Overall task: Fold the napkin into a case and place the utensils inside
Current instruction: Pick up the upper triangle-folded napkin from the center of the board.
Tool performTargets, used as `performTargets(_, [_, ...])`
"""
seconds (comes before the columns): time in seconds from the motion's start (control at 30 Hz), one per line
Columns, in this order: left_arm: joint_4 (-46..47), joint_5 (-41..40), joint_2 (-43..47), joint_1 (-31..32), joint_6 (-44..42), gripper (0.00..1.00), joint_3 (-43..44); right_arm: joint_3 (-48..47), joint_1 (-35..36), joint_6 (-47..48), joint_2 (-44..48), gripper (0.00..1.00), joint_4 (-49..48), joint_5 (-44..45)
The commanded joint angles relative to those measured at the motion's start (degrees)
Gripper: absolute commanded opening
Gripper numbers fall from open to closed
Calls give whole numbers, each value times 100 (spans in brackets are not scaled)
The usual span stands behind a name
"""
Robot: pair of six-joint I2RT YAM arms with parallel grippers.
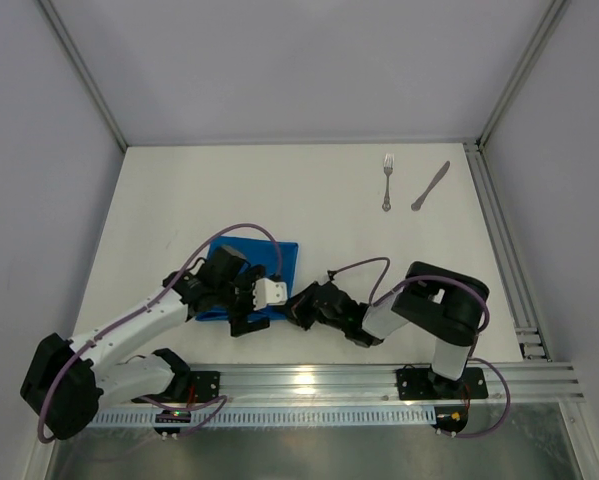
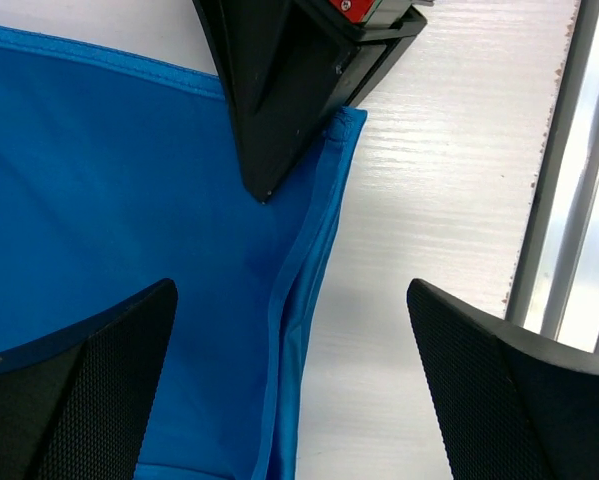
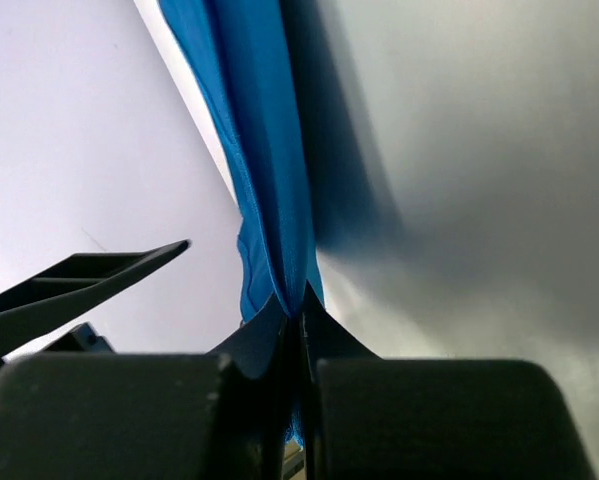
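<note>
The bright blue napkin (image 1: 267, 256) lies on the table near the front, partly under my left arm. In the left wrist view it (image 2: 129, 200) shows a doubled, layered right edge. My left gripper (image 1: 249, 305) is open, its fingers (image 2: 99, 380) straddling that edge just above the cloth (image 2: 289, 300). My right gripper (image 1: 297, 304) is shut on the napkin's near right corner; the cloth (image 3: 269, 150) runs up from between its closed jaws (image 3: 299, 312). The silver fork (image 1: 387, 182) and knife (image 1: 430, 187) lie side by side at the far right, away from both grippers.
An aluminium rail (image 1: 379, 378) runs along the front edge and shows in the left wrist view (image 2: 569, 200). A second rail (image 1: 504, 250) lines the right side. White walls enclose the table at back and sides.
</note>
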State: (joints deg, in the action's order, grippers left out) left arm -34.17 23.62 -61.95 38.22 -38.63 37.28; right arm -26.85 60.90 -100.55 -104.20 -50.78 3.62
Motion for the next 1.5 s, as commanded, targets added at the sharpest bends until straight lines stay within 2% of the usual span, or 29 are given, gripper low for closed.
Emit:
performTargets(0.0, [648, -295, 113, 116, 233, 99, -150, -224, 18, -140, 514, 4, 700, 341])
performTargets(0.17, [1246, -717, 96, 361, 216, 99, -501, -364, 18, -333, 506, 4, 842, 306])
performTargets(0.4, [2861, -1851, 69, 766, 365, 99, -1240, -479, 18, -412, 576, 4, 1053, 412])
performTargets(0.63, [3556, -2722, 43, 1100, 506, 88, -1618, -409, 18, -536, 691, 4, 1124, 517])
performTargets(0.73, [3427, -2836, 78, 1109, 392, 80, -1618, -409, 9, -553, 717, 4, 1132, 517])
performTargets(0.77, [3426, -2906, 87, 1109, 339, 73, -1644, -400, 9, -553, 735, 4, 1150, 535])
performTargets(0.93, [3102, -3406, 332, 1109, -12, 56, -1978, -216, 18, -650, 796, 4, 1054, 579])
performTargets(1.2, [2575, -3952, 737, 986, -206, 50, -2216, 13, 0, -650, 1086, 4, 1132, 693])
performTargets(1.47, [2310, -4084, 1045, 687, -469, 51, -2497, 136, 9, -615, 1157, 4, 1176, 675])
